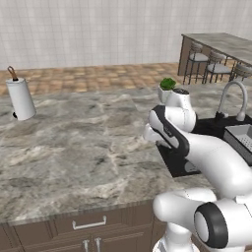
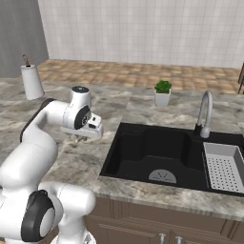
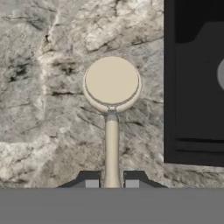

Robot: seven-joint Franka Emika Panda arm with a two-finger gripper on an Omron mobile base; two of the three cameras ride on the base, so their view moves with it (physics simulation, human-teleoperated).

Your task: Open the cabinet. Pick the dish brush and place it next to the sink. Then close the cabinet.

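Looking along the hand view, you see the gripper [image 3: 112, 183] with its two dark fingertips [image 3: 91, 180] closed narrowly on the thin handle of the dish brush [image 3: 112, 87]. The handle runs straight out from between the tips, and the round pale beige head sits at its far end, flat face toward the camera. Beneath the brush lies the grey marble counter [image 3: 43, 87]. The black sink [image 3: 192, 87] is your landmark: the brush head is near the sink's edge but apart from it, over the counter and not over the basin.

In the right base view, the gripper [image 2: 82, 138] hangs over the counter on the side of the sink [image 2: 143, 147] away from the faucet [image 2: 204, 116]. Whether the brush touches the stone you cannot tell from these views; it is too small there to make out.

Beyond the sink stands a small potted plant [image 2: 162, 93]. A white dish rack [image 2: 224, 167] sits in the sink's faucet-side half. A paper towel roll [image 1: 20, 98] stands on the counter well apart from the sink. Below the counter edge you see a dark brown drawer [image 1: 88, 224] with a short silver handle.
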